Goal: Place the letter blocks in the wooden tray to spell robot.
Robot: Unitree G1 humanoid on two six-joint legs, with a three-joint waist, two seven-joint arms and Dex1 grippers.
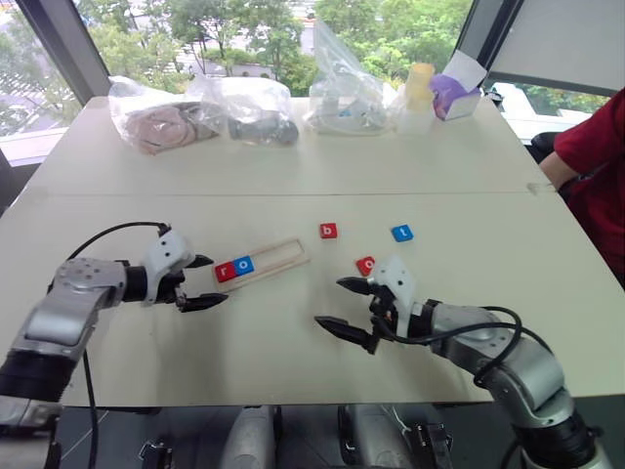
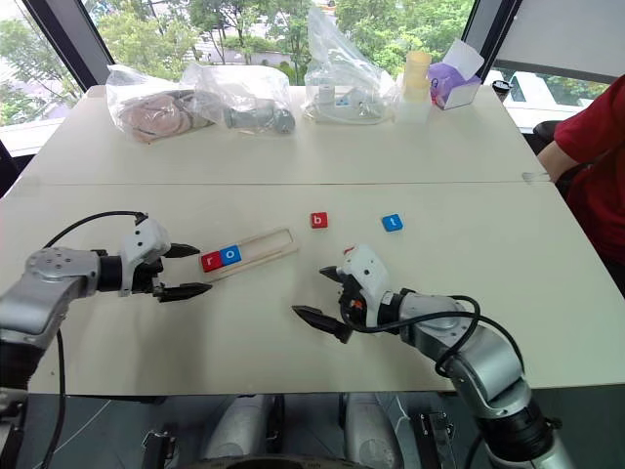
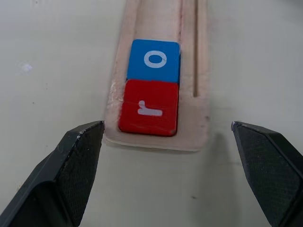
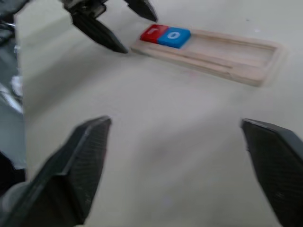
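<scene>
Red r (image 3: 148, 108) and blue o (image 3: 154, 60) seated at tray (image 1: 283, 256) end (touching); left claw (image 1: 202, 281) released beside it, right claw (image 1: 344, 306) released, empty.

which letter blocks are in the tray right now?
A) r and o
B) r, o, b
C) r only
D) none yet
A: the wooden tray holds a red r block and a blue o block side by side at one end; the b block, t block and a red o block lie on the table.
</scene>
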